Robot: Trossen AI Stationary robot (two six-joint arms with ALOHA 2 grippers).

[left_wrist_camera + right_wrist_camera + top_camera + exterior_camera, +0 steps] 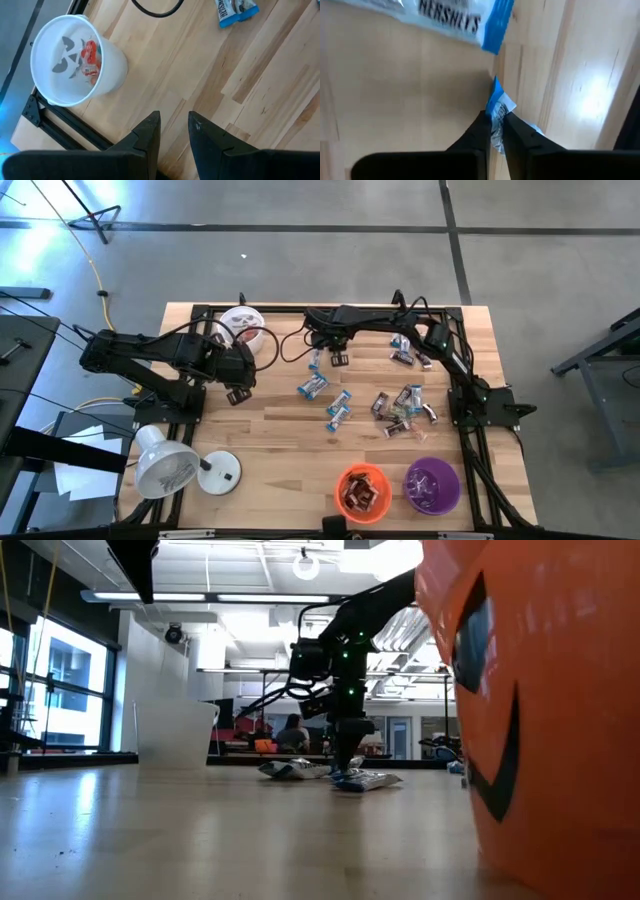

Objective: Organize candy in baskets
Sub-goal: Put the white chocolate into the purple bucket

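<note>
Scanning from my left: left gripper [238,393] hangs idle near the white basket [243,326], fingers [148,132] parted a little, nothing between them. That basket already holds a red-wrapped piece.

Centre: right gripper [494,131] is down at the table, pinched shut on a blue-and-white candy [498,107]. I have the silver body of the wrapper between the tips. Risk: on lift the foil slides out or tears, and the bar drops short of a basket. A second blue-and-white bar [451,17] lies just beside it; a swing could drag it.

Right: loose candy pile [402,408] sits mid-table, more by the arm's far side. Orange basket [362,491] and purple basket [432,484] stand at the near edge, orange already part-filled. Risk: a dangling bar clips a rim and tips the basket, or lands in the wrong colour.
</note>
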